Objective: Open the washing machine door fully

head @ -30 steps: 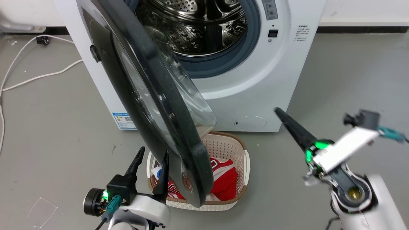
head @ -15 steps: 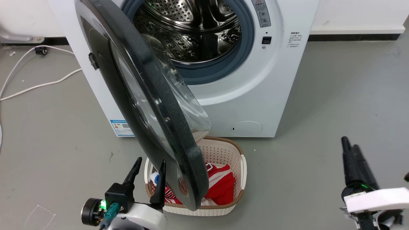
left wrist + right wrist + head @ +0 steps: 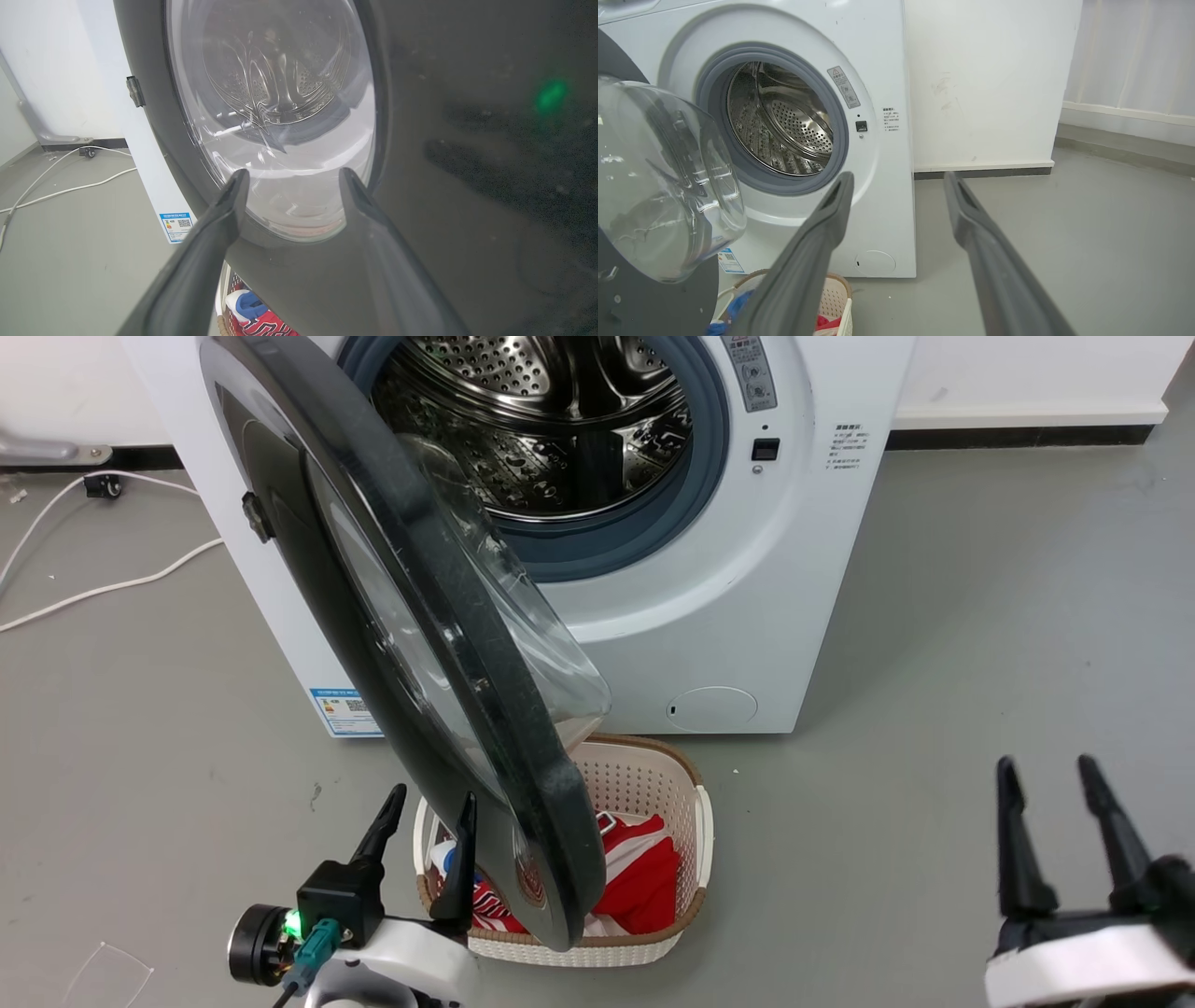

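The white washing machine [image 3: 747,597] stands at the top of the head view with its steel drum [image 3: 551,420] exposed. The washing machine door [image 3: 448,644] is swung out toward me, nearly edge-on, its clear glass bowl [image 3: 658,177] facing right. My left gripper [image 3: 429,803] is open at the lower left, beside the door's outer black face [image 3: 467,140]; whether it touches the door I cannot tell. Between its fingers the left wrist view looks through the glass. My right gripper [image 3: 1046,770] is open at the lower right, well apart from the machine [image 3: 887,70], holding nothing.
A white woven-rim laundry basket [image 3: 700,831] with red clothes sits on the floor under the door's lower edge. White cables [image 3: 93,588] lie on the grey floor at the left. A white wall [image 3: 994,84] stands right of the machine.
My right gripper drew back from near the machine's front to the lower right and went from shut to open. The head camera shifted a little. Door and left gripper look unchanged.
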{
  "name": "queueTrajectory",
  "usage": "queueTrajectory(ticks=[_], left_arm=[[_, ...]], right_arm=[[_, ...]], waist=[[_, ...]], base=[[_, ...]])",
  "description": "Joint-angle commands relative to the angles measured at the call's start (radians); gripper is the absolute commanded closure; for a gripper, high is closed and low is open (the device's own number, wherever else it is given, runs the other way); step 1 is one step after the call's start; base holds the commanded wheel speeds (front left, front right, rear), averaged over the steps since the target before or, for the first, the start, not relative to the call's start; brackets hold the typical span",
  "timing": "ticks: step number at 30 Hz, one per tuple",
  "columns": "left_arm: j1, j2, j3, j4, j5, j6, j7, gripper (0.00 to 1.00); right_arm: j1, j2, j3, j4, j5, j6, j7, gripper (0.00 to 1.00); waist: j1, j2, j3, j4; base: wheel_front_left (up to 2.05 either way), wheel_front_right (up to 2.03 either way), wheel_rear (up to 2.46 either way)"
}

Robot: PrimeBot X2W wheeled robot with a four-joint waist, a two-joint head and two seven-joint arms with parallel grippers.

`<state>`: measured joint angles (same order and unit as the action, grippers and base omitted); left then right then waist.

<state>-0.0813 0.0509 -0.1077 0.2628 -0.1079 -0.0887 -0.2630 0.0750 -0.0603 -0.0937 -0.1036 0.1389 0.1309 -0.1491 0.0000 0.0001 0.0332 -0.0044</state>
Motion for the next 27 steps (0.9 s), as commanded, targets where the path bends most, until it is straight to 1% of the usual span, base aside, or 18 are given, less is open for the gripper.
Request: queueTrajectory(ticks=[1,3,6,13,27], left_arm=[[-0.007,-0.001,0.004,0.0,0.007,-0.004,-0.003,0.0],[-0.009,-0.001,0.005,0.001,0.008,-0.006,-0.003,0.0],[-0.01,-0.001,0.009,0.001,0.012,-0.006,-0.003,0.0],[-0.012,-0.001,0.016,-0.005,0.024,-0.009,-0.003,0.0],[-0.016,-0.001,0.013,-0.014,0.033,-0.013,-0.003,0.0]], right_arm=[[0.018,0.005,0.005,0.001,-0.014,0.0,-0.002,0.0],[0.041,0.008,0.016,0.014,-0.047,0.0,-0.002,0.0],[0.059,0.011,0.034,0.043,-0.061,0.0,-0.013,0.0],[0.042,0.011,0.042,0.088,-0.026,0.0,-0.04,0.0],[0.019,0.011,0.038,0.073,-0.017,0.0,-0.042,0.0]], waist=[[0.0,-0.0001,0.0,0.0],[0.0,-0.0001,0.0,0.002],[0.0,-0.0001,0.002,0.002],[0.0,-0.0001,0.012,-0.001],[0.0,-0.0001,0.032,-0.001]], base=[[0.0,0.0,0.0],[0.0,0.0,0.0],[0.0,0.0,0.0],[0.0,0.0,0.0],[0.0,0.0,0.0]])
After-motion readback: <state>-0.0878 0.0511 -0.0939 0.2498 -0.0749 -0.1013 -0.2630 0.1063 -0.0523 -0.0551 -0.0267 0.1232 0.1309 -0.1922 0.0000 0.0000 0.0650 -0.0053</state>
